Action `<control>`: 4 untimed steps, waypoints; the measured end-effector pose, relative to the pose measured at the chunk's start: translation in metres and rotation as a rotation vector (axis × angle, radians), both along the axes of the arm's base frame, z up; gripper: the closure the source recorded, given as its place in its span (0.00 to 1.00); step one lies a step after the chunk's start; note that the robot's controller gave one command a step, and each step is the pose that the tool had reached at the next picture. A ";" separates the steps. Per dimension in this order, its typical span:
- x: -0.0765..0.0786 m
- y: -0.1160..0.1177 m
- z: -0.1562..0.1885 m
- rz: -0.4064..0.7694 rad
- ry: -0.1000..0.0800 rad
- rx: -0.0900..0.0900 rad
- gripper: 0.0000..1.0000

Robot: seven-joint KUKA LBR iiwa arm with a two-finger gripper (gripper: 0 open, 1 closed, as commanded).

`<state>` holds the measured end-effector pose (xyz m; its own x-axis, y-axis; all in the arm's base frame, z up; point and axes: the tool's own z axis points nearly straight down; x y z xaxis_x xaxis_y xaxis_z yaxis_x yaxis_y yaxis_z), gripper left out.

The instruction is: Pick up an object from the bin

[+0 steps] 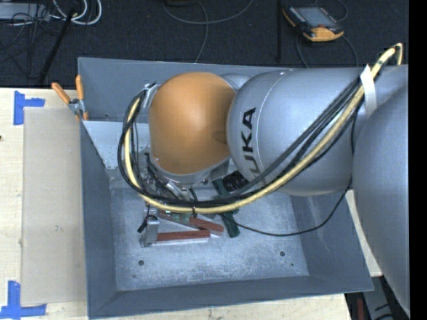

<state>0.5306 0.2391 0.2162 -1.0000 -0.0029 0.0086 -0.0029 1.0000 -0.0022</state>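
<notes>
My gripper reaches down from under the orange dome to the bin floor, left of the middle. Right beside it, to the right, lies a flat reddish-brown bar with a pale silver strip along its lower edge. A second reddish-brown piece lies slanted at that bar's right end. A small dark green thing sits just right of that piece. The wrist and cables hide whatever lies above these things.
The arm and its orange dome cover the bin's upper half. Black and yellow cables loop low over the things. Bare bin floor shows along the front and at the right.
</notes>
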 end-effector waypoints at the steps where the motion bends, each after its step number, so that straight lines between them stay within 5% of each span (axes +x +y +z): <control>1: -0.002 -0.077 -0.146 0.170 -0.008 0.003 0.00; 2: -0.002 -0.075 -0.144 0.168 -0.007 0.003 1.00; 4: -0.023 -0.049 0.020 0.234 -0.015 0.005 1.00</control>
